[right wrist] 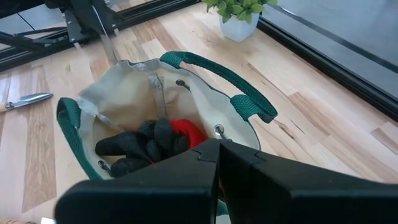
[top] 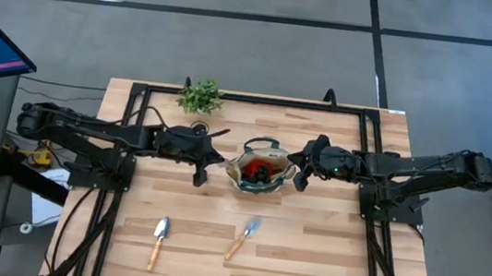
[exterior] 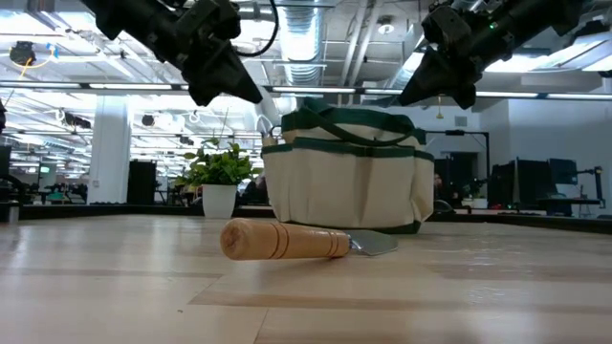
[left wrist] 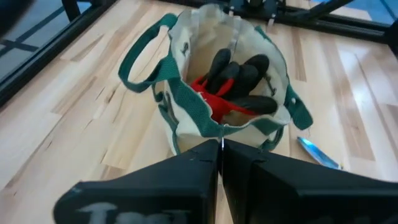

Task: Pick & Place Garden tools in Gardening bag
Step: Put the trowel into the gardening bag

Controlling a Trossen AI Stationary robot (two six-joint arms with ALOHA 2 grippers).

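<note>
The beige gardening bag with green trim stands open at mid-table. It holds red-and-black gloves. My left gripper is just left of the bag, above its rim, shut and empty. My right gripper is shut and empty above the bag's right rim. Two wooden-handled trowels lie flat on the table near the front, one at the left and one nearer the middle. My left gripper slants down from the table's left.
A green potted plant stands at the far edge, left of centre. A black frame runs round the table's far part. The nearer trowel's handle lies in front of the bag in the low view.
</note>
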